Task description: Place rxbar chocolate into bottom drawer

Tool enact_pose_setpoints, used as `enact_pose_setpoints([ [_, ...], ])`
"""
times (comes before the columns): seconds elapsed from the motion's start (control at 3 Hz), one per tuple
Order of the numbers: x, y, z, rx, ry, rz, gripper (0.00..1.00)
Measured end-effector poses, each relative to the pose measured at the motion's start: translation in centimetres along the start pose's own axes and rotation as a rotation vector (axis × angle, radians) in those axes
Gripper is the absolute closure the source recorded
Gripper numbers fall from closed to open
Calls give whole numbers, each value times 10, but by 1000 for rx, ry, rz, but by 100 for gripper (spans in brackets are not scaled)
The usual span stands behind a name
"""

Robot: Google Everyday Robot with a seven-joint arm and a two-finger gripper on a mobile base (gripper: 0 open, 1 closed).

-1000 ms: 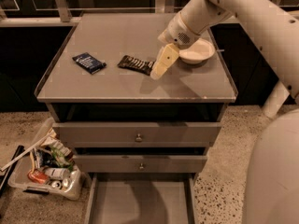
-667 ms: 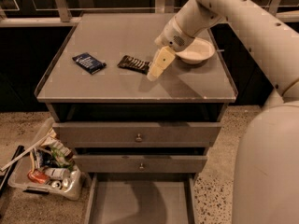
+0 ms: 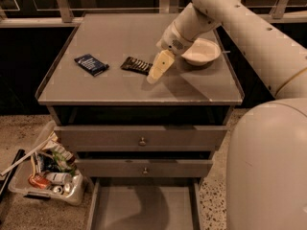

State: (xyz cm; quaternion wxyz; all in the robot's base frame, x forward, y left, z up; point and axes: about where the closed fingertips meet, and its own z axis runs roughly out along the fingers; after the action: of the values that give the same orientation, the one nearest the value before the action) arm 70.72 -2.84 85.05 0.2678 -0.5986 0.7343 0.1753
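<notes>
Item counts.
2 knobbed drawers [image 3: 96, 137], 1 bottom drawer [image 3: 144, 209], 1 chocolate bar [image 3: 135, 65], 1 packet [image 3: 91, 64], 1 bowl [image 3: 200, 51], 1 gripper [image 3: 154, 75] over tabletop [image 3: 120, 87].

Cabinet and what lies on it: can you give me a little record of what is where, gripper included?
cabinet top: holds three things
chocolate bar: lying flat near the middle
blue packet: left of the bar, apart from it
white bowl: right of the bar
gripper: low over the top at the bar's right end; contact unclear
bottom drawer: pulled open, bar not in it
knobbed drawers: two, above it
bin of clutter: on the floor, left
</notes>
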Motion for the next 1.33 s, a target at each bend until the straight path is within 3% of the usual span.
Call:
enact_pose_setpoints([
  [0.67,5,-12,22,10,-4,42,0],
  [1.33,5,-12,22,10,-4,42,42],
])
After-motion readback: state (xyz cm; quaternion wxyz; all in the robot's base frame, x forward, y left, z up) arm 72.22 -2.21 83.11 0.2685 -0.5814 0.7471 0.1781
